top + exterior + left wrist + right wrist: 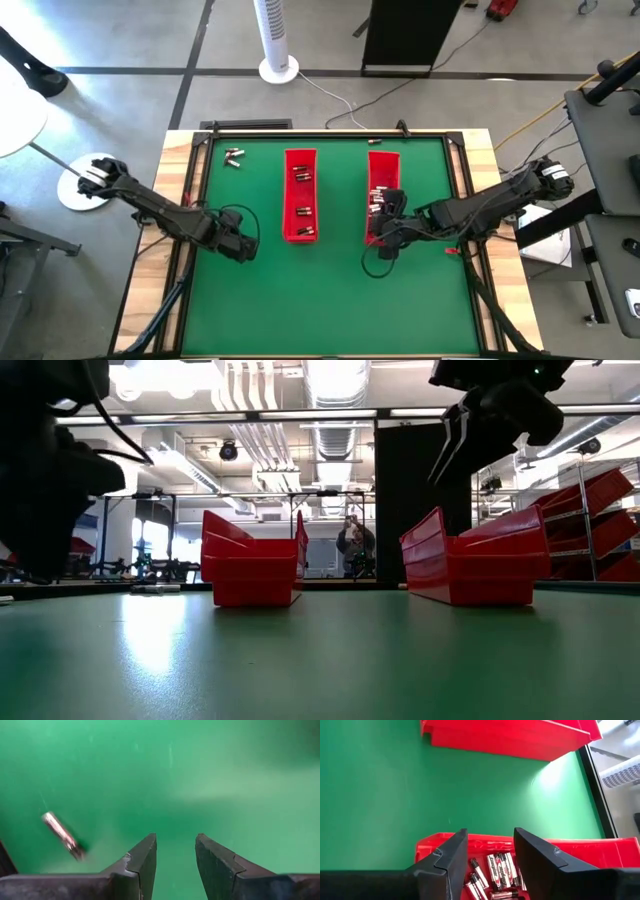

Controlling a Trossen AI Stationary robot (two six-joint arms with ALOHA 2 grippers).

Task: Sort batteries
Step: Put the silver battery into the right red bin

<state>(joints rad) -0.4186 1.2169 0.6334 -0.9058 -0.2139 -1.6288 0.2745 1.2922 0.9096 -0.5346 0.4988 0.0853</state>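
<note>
over the right tray (383, 165), right fingers (451, 857) spread, batteries (499, 870) half hidden; left fingers (145, 857) spread

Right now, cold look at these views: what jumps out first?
Two long red trays stand side by side mid-mat, both holding batteries. The right tool hovers open over the right-hand tray. The left tool moves open over bare green mat, with a few loose batteries near the far left corner.

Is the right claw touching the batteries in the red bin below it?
Apart. Low view shows the right gripper hanging clear above the red bin, and the right wrist view shows batteries lying inside.
</note>
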